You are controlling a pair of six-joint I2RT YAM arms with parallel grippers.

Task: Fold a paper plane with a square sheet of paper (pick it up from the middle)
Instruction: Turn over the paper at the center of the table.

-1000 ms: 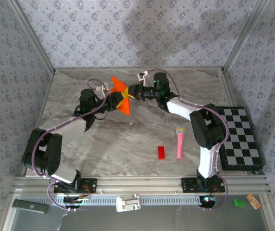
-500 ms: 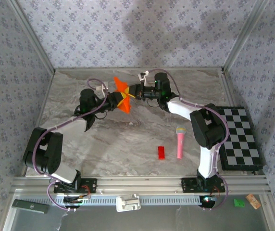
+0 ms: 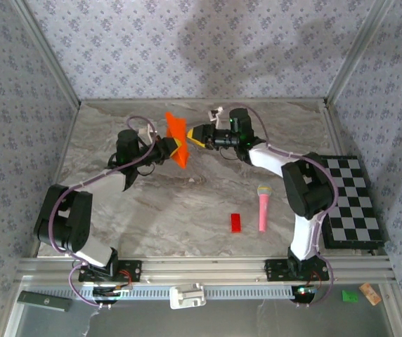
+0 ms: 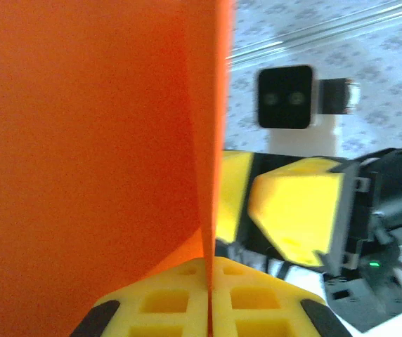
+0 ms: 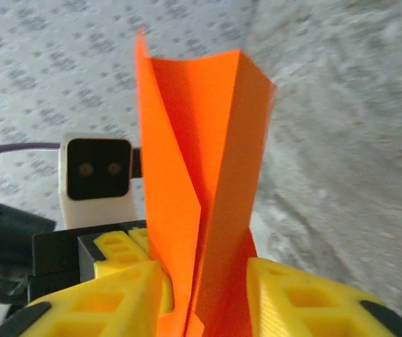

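The square sheet of paper (image 3: pixel 176 137) is bright orange and folded into a narrow, creased wedge like a paper plane, held in the air over the back of the table. My left gripper (image 3: pixel 171 146) is shut on its lower edge. In the left wrist view, the paper (image 4: pixel 102 140) rises from between the pressed yellow fingers of the left gripper (image 4: pixel 208 265). My right gripper (image 3: pixel 196 135) faces it from the right and is open. In the right wrist view, the right gripper (image 5: pixel 204 284) has its fingers on either side of the folded paper (image 5: pixel 215 161).
A small red block (image 3: pixel 235 222) and a pink toy microphone (image 3: pixel 263 208) lie on the marble table (image 3: pixel 187 203) in front of the right arm. A checkerboard (image 3: pixel 352 200) sits at the right edge. Patterned walls close off the back and sides.
My right gripper has opened off the paper and drawn back a little to the right. My left gripper has shut on the paper, which now stands more upright.
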